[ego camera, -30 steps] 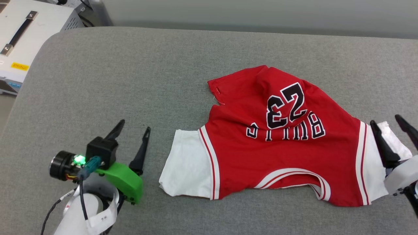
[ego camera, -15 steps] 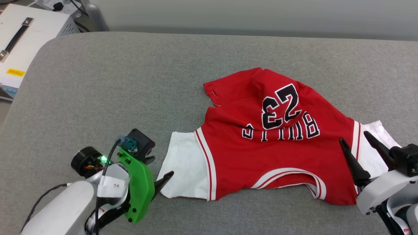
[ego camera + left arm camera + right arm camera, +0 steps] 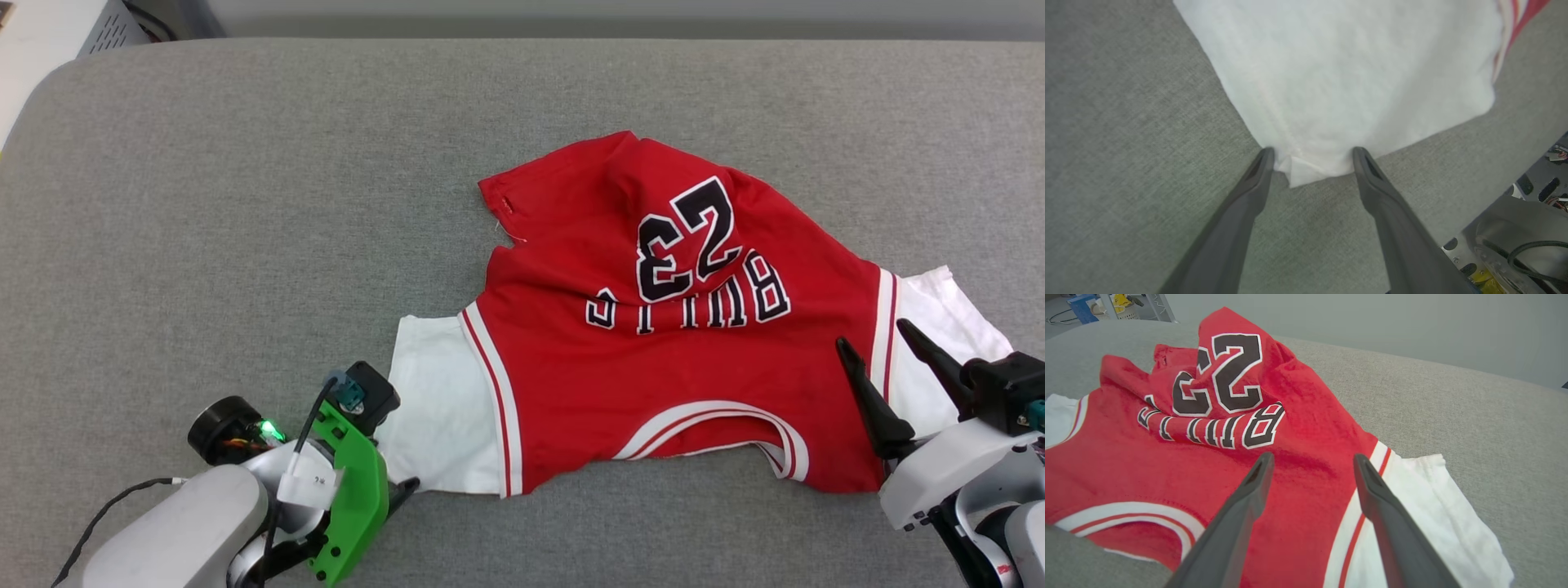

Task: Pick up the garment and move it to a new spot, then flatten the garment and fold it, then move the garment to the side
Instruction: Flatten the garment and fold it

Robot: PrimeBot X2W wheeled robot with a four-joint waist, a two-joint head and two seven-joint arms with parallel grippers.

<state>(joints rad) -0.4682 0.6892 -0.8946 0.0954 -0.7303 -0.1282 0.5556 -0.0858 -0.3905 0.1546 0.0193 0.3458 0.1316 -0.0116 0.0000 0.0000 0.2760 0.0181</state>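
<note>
Left claw (image 3: 1312,153) agape; grey cloth surface (image 3: 245,204), pale wall (image 3: 1372,322).

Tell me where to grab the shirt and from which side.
Grip the shirt by its white sleeves, one per gripper, coming in low from the near edge. They lie flat at the ends, so lifting there should spread the bunched body. The near corner of the left sleeve sits between the open jaws of the left gripper; the right gripper is open by the right sleeve.
</note>
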